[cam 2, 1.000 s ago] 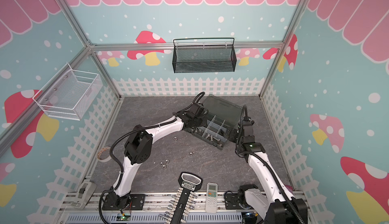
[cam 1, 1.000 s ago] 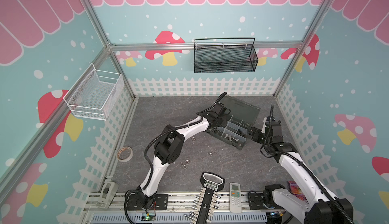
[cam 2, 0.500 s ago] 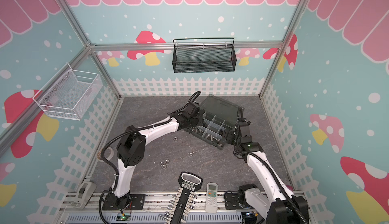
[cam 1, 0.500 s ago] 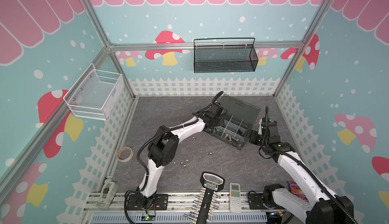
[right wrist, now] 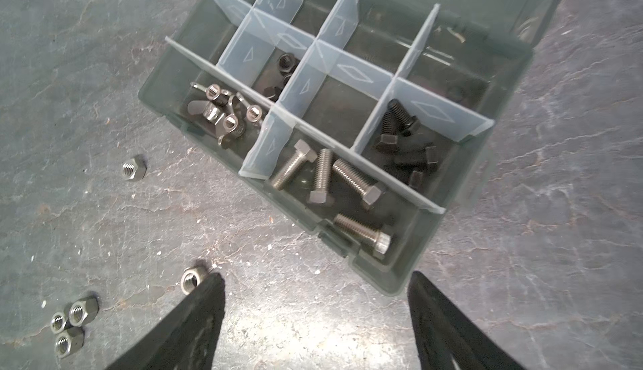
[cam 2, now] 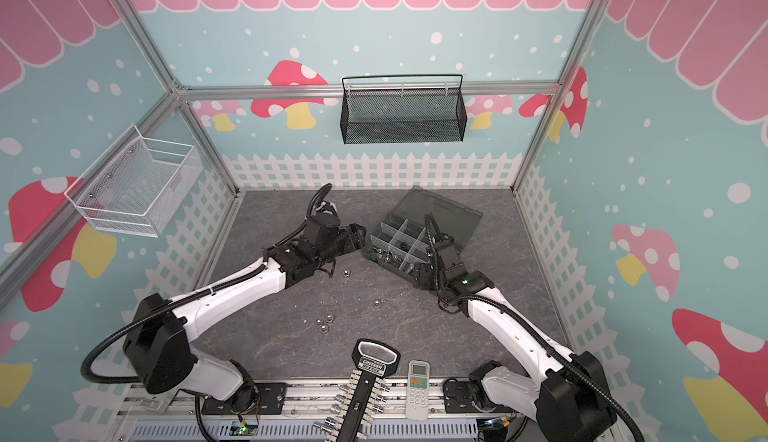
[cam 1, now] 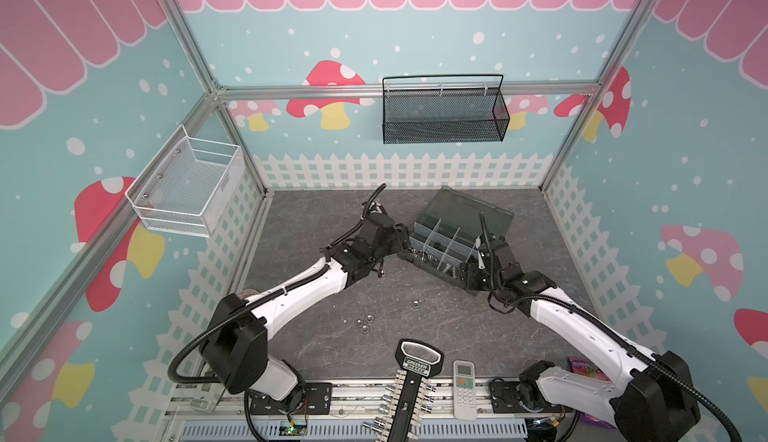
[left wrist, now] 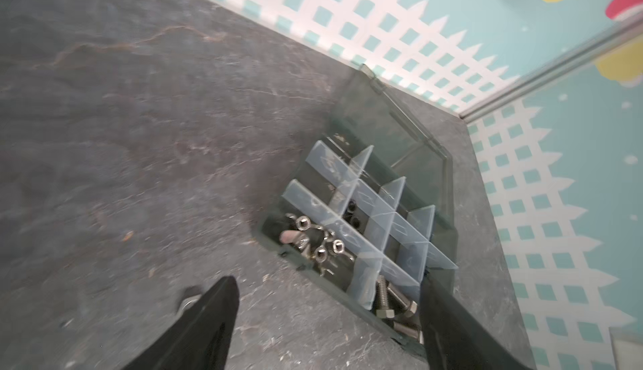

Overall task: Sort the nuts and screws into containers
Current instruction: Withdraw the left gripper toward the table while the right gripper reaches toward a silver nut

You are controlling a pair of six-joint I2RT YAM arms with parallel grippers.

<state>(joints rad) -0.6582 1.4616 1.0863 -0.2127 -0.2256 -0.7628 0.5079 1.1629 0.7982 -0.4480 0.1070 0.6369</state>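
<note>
The table [cam 1: 316,219] is a dark grey, stone-patterned slab veined with pale cracks. It is boxed in by teal walls [cam 1: 415,24] printed with mushrooms, pink scallops and a white picket fence. A black mesh basket [cam 1: 444,115] hangs on the back wall and a white wire basket [cam 1: 187,186] on the left one. A socket rack [cam 1: 411,394] and a remote control [cam 1: 463,381] lie at the front edge. The organiser box [right wrist: 396,274] sits toward the back right, skewed to the table's edges. Its long axis runs diagonally from the left tool [left wrist: 327,277] at one end to the right tool [right wrist: 313,276] at the other, and its lid [cam 1: 469,211] is folded open on the far side. Both tools hover with fingers spread wide and nothing between them. Pale dividers [right wrist: 334,69] split the box. Wing nuts [right wrist: 222,114] fill the front corner compartment and black nuts [right wrist: 285,64] the one behind it. Beside the wing nuts lie four silver screws [right wrist: 322,177]: three slant across their compartment with heads pointing mixed ways, while the fourth lies almost parallel to the front wall, head toward the near corner. The black screws [right wrist: 403,142] are heaped in a neighbouring compartment, seemingly pointing every way. Loose hex nuts [right wrist: 134,168] are scattered on the table in front of the box, one just beside a right-tool finger.
</note>
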